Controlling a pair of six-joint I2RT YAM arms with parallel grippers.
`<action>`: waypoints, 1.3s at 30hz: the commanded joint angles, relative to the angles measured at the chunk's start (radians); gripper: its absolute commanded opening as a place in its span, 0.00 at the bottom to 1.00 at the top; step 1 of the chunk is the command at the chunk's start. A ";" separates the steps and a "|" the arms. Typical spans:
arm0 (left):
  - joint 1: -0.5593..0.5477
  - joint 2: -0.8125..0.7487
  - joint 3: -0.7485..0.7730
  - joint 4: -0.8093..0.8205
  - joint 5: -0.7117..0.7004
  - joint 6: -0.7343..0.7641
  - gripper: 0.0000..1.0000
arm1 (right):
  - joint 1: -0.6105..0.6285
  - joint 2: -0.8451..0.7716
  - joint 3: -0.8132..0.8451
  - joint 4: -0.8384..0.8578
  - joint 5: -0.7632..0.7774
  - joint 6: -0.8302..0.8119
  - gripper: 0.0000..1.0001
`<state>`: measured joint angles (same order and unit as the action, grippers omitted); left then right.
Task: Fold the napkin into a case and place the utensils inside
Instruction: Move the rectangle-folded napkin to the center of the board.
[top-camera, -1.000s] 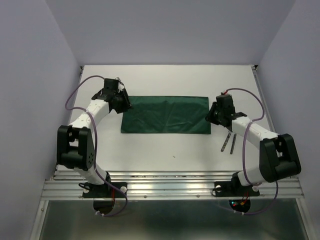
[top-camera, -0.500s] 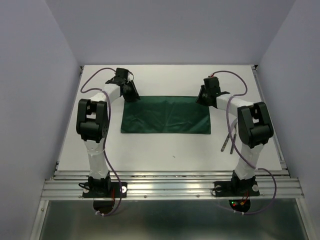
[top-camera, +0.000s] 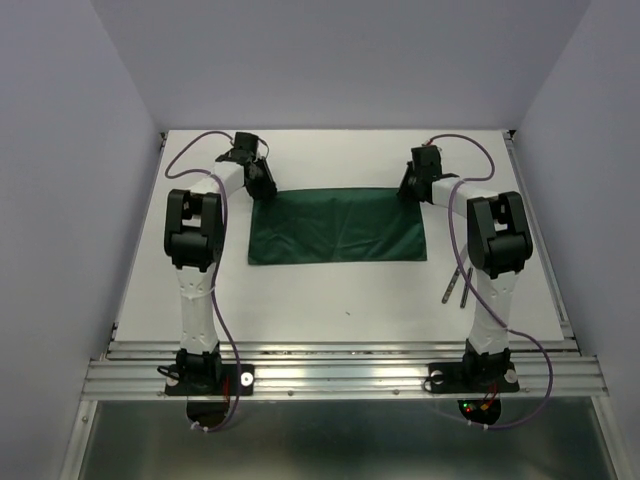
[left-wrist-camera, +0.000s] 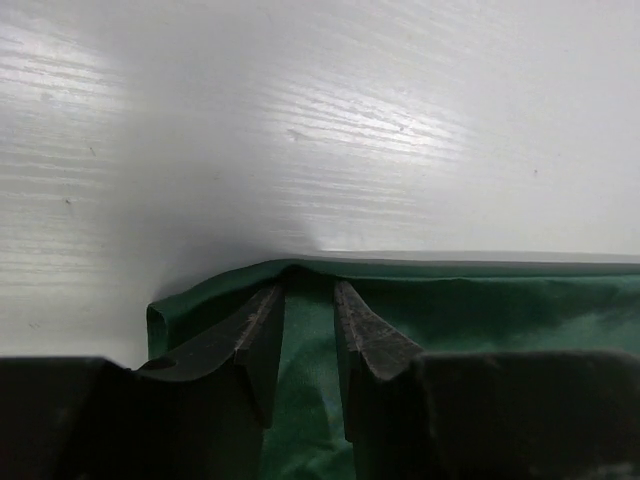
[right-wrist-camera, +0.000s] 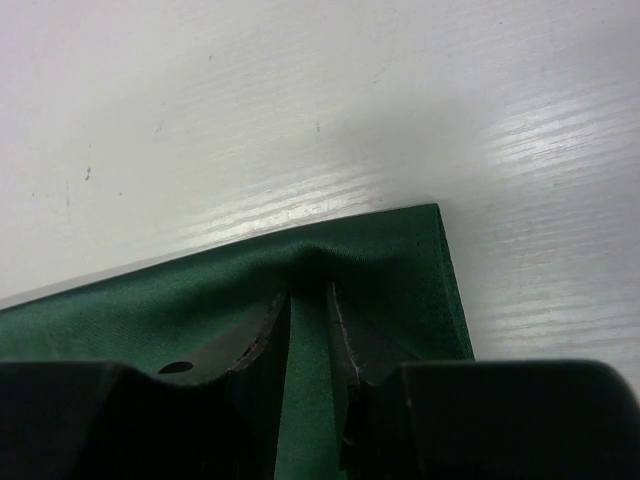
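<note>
The dark green napkin (top-camera: 337, 226) lies as a wide rectangle in the middle of the table. My left gripper (top-camera: 262, 186) is at its far left corner and my right gripper (top-camera: 410, 188) at its far right corner. In the left wrist view the left gripper (left-wrist-camera: 310, 292) pinches a ridge of the napkin (left-wrist-camera: 480, 310) at the far edge. In the right wrist view the right gripper (right-wrist-camera: 310, 285) does the same on the napkin (right-wrist-camera: 400, 260) near the corner. The utensils, a fork (top-camera: 453, 284) and a knife (top-camera: 466, 288), lie side by side right of the napkin's near corner.
A white tabletop (top-camera: 330, 290) is enclosed by pale walls at the left, right and back. A metal rail (top-camera: 340, 365) runs along the near edge by the arm bases. Both arms reach far out over the table.
Both grippers moved from the napkin's side edges to its far corners. The left jaws closed in on the cloth. The napkin shifted slightly away and to the right.
</note>
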<state>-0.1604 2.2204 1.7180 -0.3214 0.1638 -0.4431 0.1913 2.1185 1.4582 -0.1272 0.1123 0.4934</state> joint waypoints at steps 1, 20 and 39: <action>0.012 0.016 0.060 -0.015 -0.032 0.035 0.38 | -0.006 0.015 0.016 -0.028 0.024 -0.016 0.27; 0.012 -0.021 0.019 -0.035 -0.106 0.054 0.38 | -0.006 -0.014 -0.057 -0.023 -0.026 -0.015 0.28; -0.056 -0.482 -0.437 -0.059 -0.221 -0.014 0.41 | 0.022 -0.476 -0.589 0.075 -0.142 0.057 0.29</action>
<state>-0.1726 1.8656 1.2797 -0.3740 -0.0082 -0.4431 0.1993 1.7065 0.8696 0.0116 -0.0372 0.5575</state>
